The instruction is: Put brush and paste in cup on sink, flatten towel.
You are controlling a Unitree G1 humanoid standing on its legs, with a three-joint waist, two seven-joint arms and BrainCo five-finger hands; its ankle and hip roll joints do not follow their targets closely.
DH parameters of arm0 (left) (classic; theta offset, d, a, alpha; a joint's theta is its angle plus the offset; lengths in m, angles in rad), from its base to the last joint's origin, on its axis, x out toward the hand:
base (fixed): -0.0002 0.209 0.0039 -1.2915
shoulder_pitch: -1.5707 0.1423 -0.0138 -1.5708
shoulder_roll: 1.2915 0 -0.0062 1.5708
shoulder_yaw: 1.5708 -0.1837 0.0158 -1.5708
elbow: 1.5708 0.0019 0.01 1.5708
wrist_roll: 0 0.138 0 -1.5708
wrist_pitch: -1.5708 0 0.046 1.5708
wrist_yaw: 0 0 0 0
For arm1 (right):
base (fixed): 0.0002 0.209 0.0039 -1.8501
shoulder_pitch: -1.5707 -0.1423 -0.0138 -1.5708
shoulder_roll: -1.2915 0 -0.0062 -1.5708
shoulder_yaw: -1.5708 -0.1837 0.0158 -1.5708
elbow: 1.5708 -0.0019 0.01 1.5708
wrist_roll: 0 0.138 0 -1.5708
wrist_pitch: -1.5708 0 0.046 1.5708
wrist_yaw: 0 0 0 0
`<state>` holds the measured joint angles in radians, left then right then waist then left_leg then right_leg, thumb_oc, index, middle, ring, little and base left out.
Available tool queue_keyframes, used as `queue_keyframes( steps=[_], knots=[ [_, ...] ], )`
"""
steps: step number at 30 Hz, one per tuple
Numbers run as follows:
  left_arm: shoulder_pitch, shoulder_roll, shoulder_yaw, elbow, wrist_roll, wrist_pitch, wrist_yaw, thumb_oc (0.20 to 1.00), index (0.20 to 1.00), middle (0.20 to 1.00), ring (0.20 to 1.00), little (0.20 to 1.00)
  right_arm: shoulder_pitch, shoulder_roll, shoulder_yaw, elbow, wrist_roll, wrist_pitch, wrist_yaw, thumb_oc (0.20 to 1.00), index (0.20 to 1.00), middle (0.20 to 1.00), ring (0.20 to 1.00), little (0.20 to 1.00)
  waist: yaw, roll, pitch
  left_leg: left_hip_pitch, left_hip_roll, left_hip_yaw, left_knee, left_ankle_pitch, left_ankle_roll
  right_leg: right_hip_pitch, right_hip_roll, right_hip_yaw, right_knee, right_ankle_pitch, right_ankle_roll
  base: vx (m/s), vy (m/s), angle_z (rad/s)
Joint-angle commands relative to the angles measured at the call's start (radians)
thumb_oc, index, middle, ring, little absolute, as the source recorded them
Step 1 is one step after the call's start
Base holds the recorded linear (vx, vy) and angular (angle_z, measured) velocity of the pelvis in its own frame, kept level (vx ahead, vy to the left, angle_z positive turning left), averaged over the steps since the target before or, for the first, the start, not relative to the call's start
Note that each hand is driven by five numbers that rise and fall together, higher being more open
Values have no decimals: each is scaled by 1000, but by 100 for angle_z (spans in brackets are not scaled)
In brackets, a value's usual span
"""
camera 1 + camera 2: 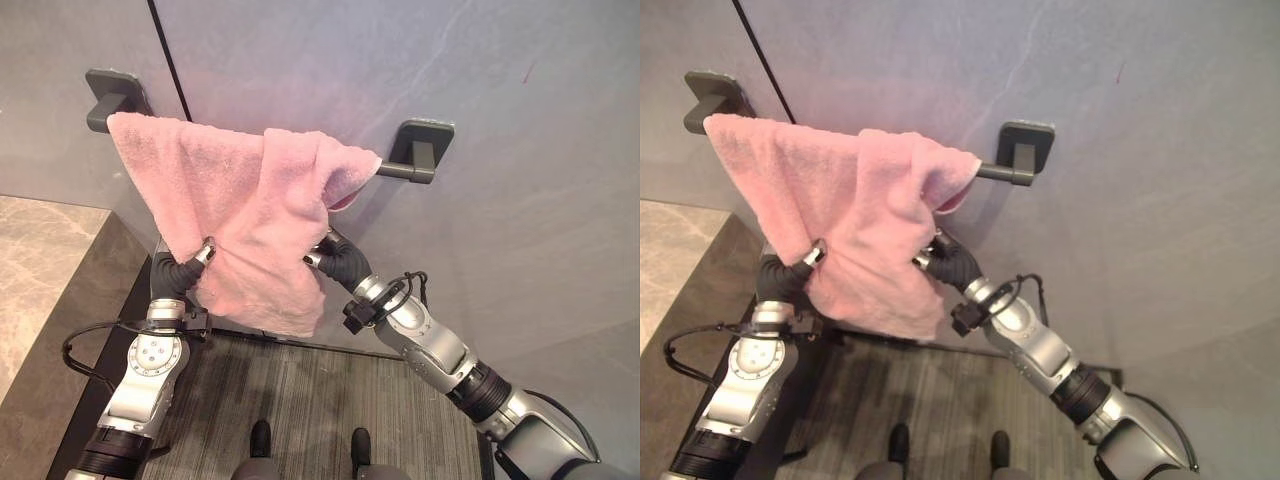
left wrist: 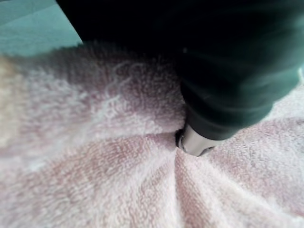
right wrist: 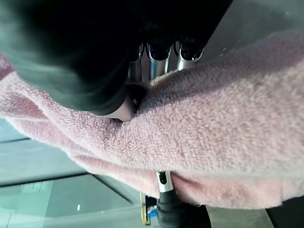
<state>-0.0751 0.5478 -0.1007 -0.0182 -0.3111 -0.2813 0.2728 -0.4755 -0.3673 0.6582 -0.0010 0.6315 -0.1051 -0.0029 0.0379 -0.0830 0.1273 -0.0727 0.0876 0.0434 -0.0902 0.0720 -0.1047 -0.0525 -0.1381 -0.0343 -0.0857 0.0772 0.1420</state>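
Both the left hand [image 1: 197, 258] and right hand [image 1: 322, 256] pinch the towel [image 1: 250, 215], bunched toward the bar's [image 1: 400, 170] nine o'clock end; uneven pulling could drag it off.

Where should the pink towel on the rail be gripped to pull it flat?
Probably the two lower side edges of the towel, one hand from each side. It hangs bunched toward the rail's left end, so pulling the edges apart should spread it.

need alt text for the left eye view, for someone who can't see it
A pink towel hangs bunched over a dark wall rail, its right part folded over. The left hand and right hand grip its lower edges from either side, against a grey wall.
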Motion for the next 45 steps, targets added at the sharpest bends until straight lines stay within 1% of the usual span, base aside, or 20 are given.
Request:
queue_keyframes(
  steps=[1,2,3,10,13,14,15,16,17,18,19,21,24,32,35,36,40,41,42,45],
  knots=[
    [-31,74,11,1,19,-29,12,200,200,200,200,200,12,14,-44,-88,5,-56,4,1000,1000,1000,1000,1000,-5,-44,-43,-3,-1,63,3,-13,15,-15,-125,24,-2,38,85,0,0,0],
    [-28,76,11,6,21,-26,11,366,366,366,366,366,17,6,-47,-89,-2,-53,2,1000,1000,1000,1000,1000,-8,-43,-45,-1,-1,64,3,-14,16,-14,-125,25,-2,38,85,0,0,0],
    [-26,78,10,9,23,-21,10,1000,1000,1000,1000,1000,20,-3,-50,-96,-7,-48,3,1000,1000,1000,1000,1000,-9,-41,-47,2,-1,65,3,-14,15,-13,-125,25,-2,38,85,0,0,0],
    [2,100,13,-26,68,7,4,1000,1000,1000,1000,1000,53,-30,-66,-75,-33,-25,4,1000,1000,1000,1000,1000,-12,-30,-59,13,0,70,3,-20,18,-5,-125,28,-2,33,86,0,0,0],
    [14,99,16,-4,107,32,18,1000,1000,1000,1000,1000,66,-37,-84,-38,-94,-19,-11,1000,1000,1000,1000,1000,-14,-26,-63,20,0,72,3,-21,19,-2,-124,30,-2,31,85,0,0,0],
    [19,98,17,11,118,45,21,1000,1000,1000,1000,1000,64,-49,-95,-24,-168,-14,-26,1000,1000,1000,1000,1000,-17,-25,-65,22,1,74,3,-22,19,-1,-123,31,-2,31,85,-4,-6,-5],
    [19,98,17,11,118,45,21,1000,1000,1000,1000,1000,65,-49,-95,-24,-170,-13,-27,1000,1000,1000,1000,1000,-17,-25,-65,22,1,74,3,-22,19,-1,-123,31,-2,31,85,-15,0,-7],
    [36,111,22,40,185,102,14,1000,1000,1000,1000,1000,68,-109,-152,-45,-418,-4,-82,1000,1000,1000,1000,1000,-26,-17,-65,27,4,79,3,-23,20,-1,-121,34,-2,33,86,2,10,-6],
    [60,138,43,17,289,154,-10,1000,1000,1000,1000,1000,87,-152,-205,-75,-553,6,-98,1000,1000,1000,1000,1000,-33,-11,-62,33,5,80,3,-28,20,5,-119,35,-2,28,87,-3,12,-6],
    [79,149,65,-13,321,148,-14,1000,1000,1000,1000,1000,99,-167,-236,-101,-605,10,-98,1000,1000,1000,1000,1000,-36,-10,-66,29,7,81,3,-25,20,0,-119,37,-2,31,87,15,6,-8],
    [101,138,82,-21,291,140,-16,1000,1000,1000,1000,1000,113,-179,-256,-122,-652,16,-92,1000,1000,1000,1000,1000,-40,-11,-70,30,8,83,3,-26,20,0,-119,38,-2,30,87,3,1,-9],
    [123,124,98,-17,247,132,-29,1000,1000,1000,1000,1000,143,-185,-284,-134,-667,22,-100,1000,1000,1000,1000,1000,-45,-11,-74,31,8,84,3,-26,20,0,-120,37,-2,30,88,17,7,-8],
    [199,122,151,-31,293,153,-68,1000,1000,1000,1000,1000,289,-184,-384,-133,-598,-3,-86,1000,1000,1000,1000,1000,-59,-7,-77,39,8,87,3,-30,22,2,-120,39,-2,27,87,9,7,-4],
    [296,144,275,-84,332,131,-76,1000,1000,1000,1000,1000,453,-200,-578,-194,-546,-59,-91,1000,1000,1000,1000,1000,-75,0,-79,49,8,95,3,-34,22,5,-119,48,-2,23,90,3,4,-2],
    [324,145,334,-111,328,115,-72,1000,1000,1000,1000,1000,497,-230,-636,-240,-559,-76,-64,1000,1000,1000,1000,1000,-79,-1,-83,49,8,96,3,-35,21,4,-121,50,-2,21,92,0,0,0],
    [325,145,334,-113,328,116,-73,1000,1000,1000,1000,1000,499,-230,-637,-242,-559,-75,-63,1000,1000,1000,1000,1000,-79,-1,-84,49,8,96,3,-35,21,4,-121,50,-2,21,92,13,6,-3],
    [361,133,400,-127,342,112,-64,1000,1000,1000,1000,1000,564,-261,-741,-265,-614,-67,-68,1000,1000,1000,1000,1000,-86,0,-88,50,6,97,3,-38,21,5,-122,49,-2,19,92,7,3,-2],
    [389,125,454,-139,379,114,-48,1000,1000,1000,1000,1000,593,-253,-821,-259,-654,-65,-107,1000,1000,1000,1000,1000,-90,3,-89,50,6,97,3,-40,21,6,-123,48,-2,17,92,0,0,0],
    [390,125,454,-141,380,115,-48,1000,1000,1000,1000,1000,595,-252,-822,-261,-655,-64,-107,1000,1000,1000,1000,1000,-89,2,-90,51,6,97,3,-40,21,6,-123,47,-2,17,92,0,0,0],
    [421,113,523,-143,424,120,-3,1000,1000,1000,1000,1000,624,-230,-895,-292,-714,-63,-159,1000,1000,1000,1000,1000,-93,7,-90,53,6,97,3,-41,22,6,-124,49,-2,17,93,0,0,0]
  ],
)
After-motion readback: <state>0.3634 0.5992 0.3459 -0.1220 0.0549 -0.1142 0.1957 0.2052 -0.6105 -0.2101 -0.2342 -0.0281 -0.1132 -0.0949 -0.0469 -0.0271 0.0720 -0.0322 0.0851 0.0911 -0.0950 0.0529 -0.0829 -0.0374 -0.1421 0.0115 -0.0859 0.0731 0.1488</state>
